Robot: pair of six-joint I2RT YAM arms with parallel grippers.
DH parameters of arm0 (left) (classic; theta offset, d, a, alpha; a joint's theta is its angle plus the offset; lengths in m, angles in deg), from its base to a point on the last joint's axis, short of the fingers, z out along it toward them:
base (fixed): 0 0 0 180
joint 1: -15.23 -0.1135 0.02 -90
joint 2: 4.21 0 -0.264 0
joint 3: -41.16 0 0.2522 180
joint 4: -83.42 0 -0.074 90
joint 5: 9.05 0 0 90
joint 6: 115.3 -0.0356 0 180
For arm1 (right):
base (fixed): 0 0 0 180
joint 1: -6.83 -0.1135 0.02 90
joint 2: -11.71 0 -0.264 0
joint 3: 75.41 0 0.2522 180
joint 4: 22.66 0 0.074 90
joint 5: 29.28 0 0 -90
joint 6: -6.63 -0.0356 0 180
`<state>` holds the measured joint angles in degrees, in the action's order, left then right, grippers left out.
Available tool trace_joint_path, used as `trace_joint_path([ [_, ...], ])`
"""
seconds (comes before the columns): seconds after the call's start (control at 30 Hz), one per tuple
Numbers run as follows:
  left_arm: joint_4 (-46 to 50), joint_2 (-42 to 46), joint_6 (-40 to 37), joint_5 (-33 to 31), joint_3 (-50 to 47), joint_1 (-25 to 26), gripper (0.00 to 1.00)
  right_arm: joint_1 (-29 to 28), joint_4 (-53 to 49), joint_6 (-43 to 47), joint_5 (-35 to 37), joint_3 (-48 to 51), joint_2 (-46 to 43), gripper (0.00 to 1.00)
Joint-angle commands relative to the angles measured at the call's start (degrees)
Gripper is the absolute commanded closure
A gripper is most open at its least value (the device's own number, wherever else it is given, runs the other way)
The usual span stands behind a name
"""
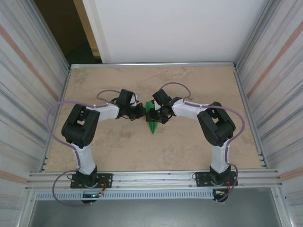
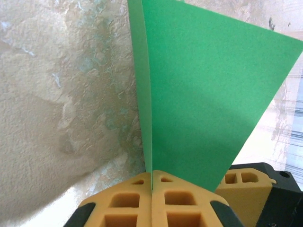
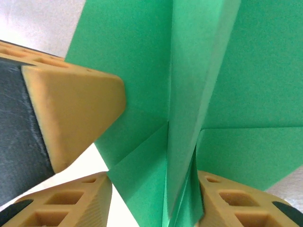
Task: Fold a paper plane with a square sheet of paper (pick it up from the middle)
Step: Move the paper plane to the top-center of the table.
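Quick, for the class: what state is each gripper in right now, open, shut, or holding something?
Left gripper: shut on the paper.
Right gripper: open, fingers apart on either side of the paper's fold.

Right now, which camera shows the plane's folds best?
The right wrist: the plane is close, its creases and layered flaps plain. The left wrist shows a smooth wing and one edge; the top view, a small green dart.

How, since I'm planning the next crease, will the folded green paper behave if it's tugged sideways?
Probably light and floppy: the folded green paper is thin. Its creases likely stiffen it lengthwise; it juts flat from the pinching left hand. A sideways tug might bend it or slip it free.
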<state>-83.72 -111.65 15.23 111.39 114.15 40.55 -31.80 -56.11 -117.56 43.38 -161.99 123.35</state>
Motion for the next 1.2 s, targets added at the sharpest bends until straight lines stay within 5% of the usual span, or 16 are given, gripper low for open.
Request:
trace_joint_path([
  [0.0, -0.94, 0.47, 0.4, 1.07, -0.52, -0.32, 0.96, -0.45, -2.46, 1.32, 1.79, -1.79, 1.25, 0.55],
  [0.73, 0.6, 1.98, 1.8, 2.33, -0.03, -1.09, 0.9, -0.34, -3.62, -0.43, 4.11, -2.58, 1.6, 0.83],
  [0.87, 2.97, 7.27, 3.03, 2.12, 0.13, -3.0, 0.77, 0.59, -5.63, -0.29, 6.62, -3.64, 0.75, 0.92],
  [1.17, 16.1, 17.51, -2.59, -10.75, -1.27, -8.92, 0.39, 5.71, -16.07, 6.04, 16.05, -13.17, 3.37, 0.93],
])
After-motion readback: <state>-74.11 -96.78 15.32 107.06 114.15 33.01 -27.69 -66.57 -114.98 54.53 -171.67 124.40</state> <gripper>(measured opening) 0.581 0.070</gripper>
